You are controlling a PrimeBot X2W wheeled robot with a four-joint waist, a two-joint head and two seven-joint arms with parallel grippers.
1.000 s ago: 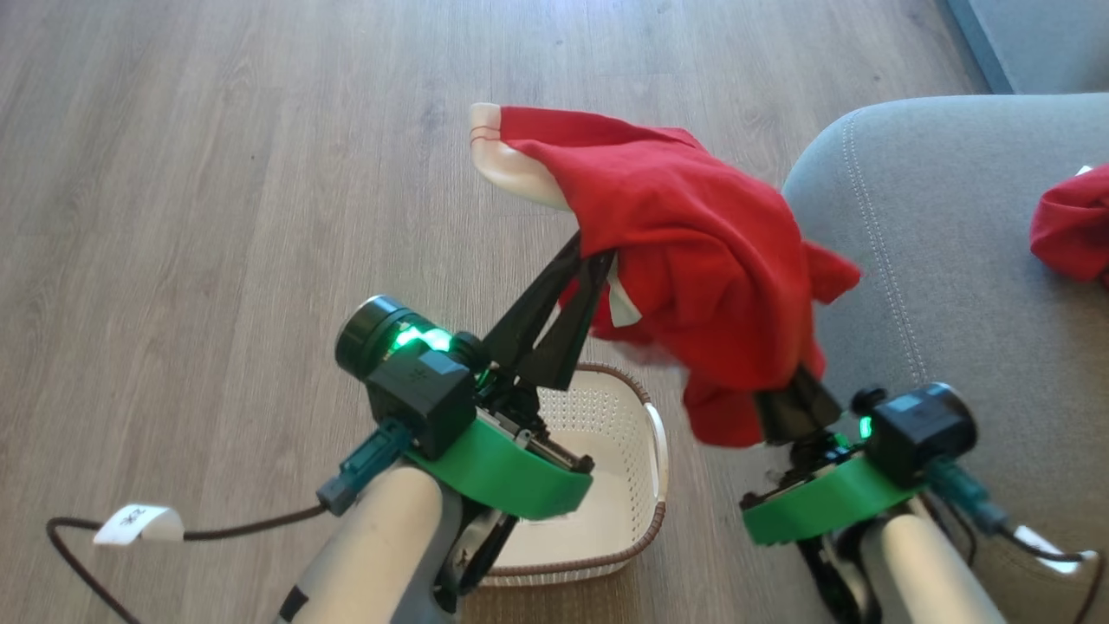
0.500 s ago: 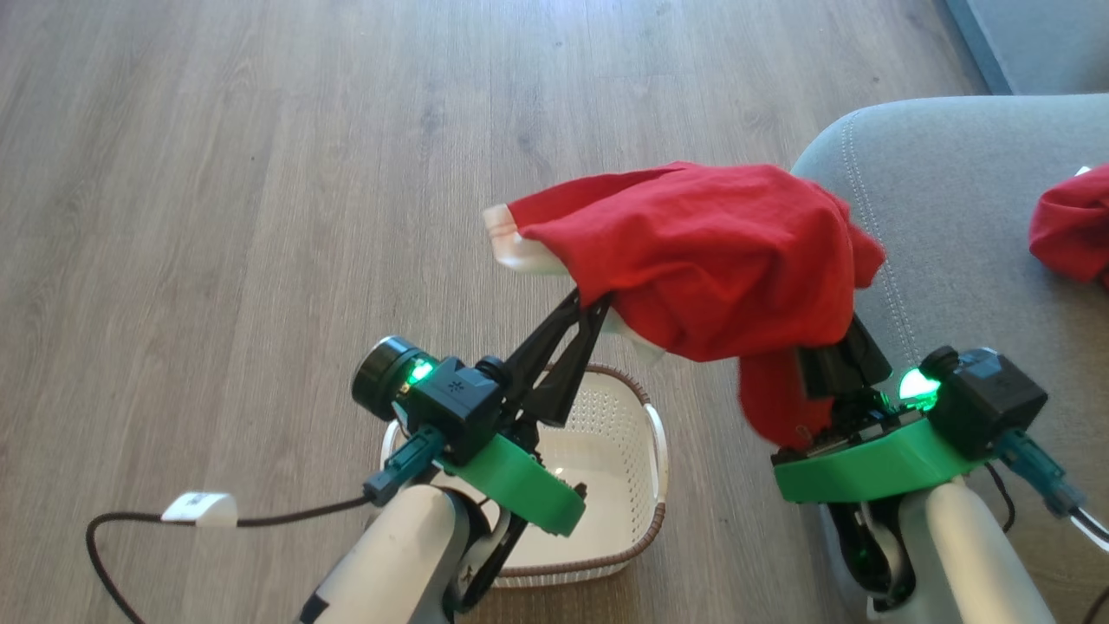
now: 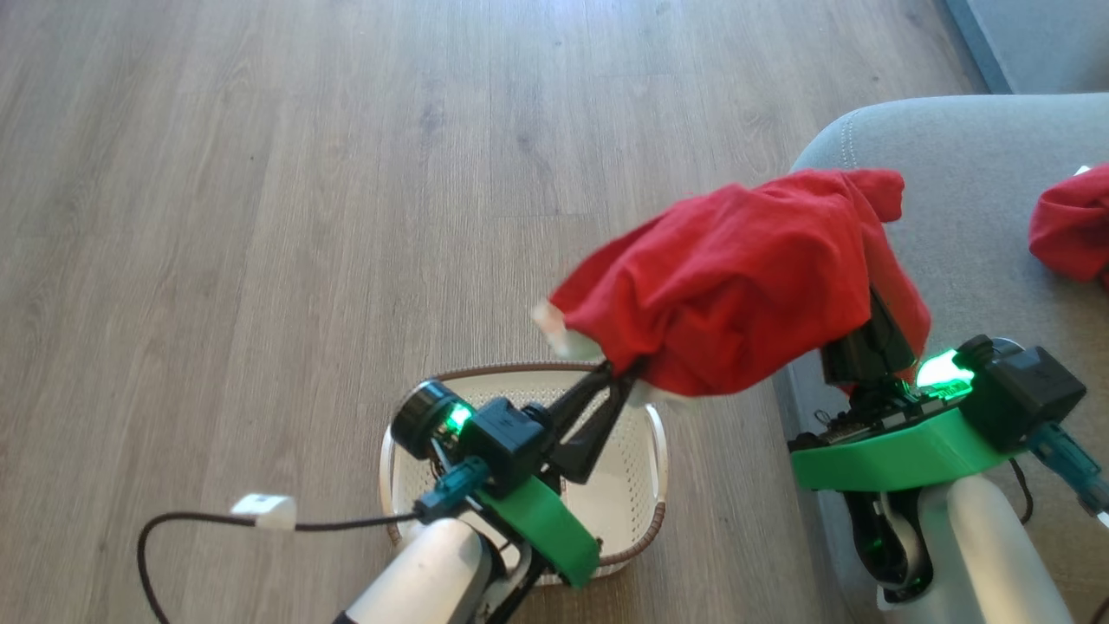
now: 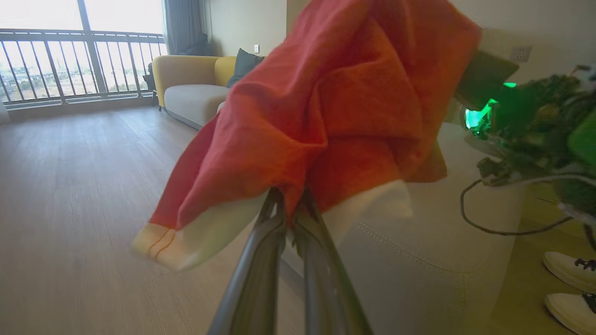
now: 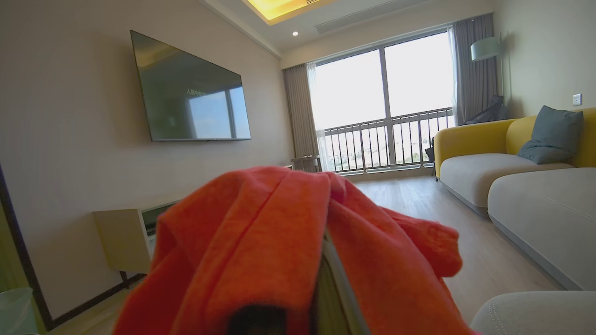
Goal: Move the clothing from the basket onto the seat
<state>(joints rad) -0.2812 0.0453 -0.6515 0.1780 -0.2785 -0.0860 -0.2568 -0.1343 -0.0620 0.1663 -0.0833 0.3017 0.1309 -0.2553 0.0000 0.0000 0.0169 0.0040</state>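
Ok, carry phase. Left gripper (image 3: 619, 377) is pinched tight on the clothing (image 3: 736, 277) near its white trim; in the left wrist view both fingers (image 4: 253, 270) are closed together with fabric between them. Right gripper (image 3: 858, 334) is under the other end, buried in cloth, so I can't tell whether it's clamping or just propping.

The garment is airborne, spanning from above the basket (image 3: 651, 438) right rim to over the seat (image 3: 979, 225) left edge. As far as I can see it touches neither.

To do this well:
- Take both ends further in, past the stitching (image 3: 845, 143).
- Keep enough height that the hanging hem clears the rounded corner.
- Lower until the cloth rests on the cushion, then open.
- The left end hangs off the seat, so my guess is that letting go here drags it off the edge.

1 more red garment (image 3: 1070, 225) lies further in from that edge, so drop beside it.

Look: bright red, soft, bunched in loose folds, with a white band carrying 2 thin red stripes. It looks limp and should slump flat.
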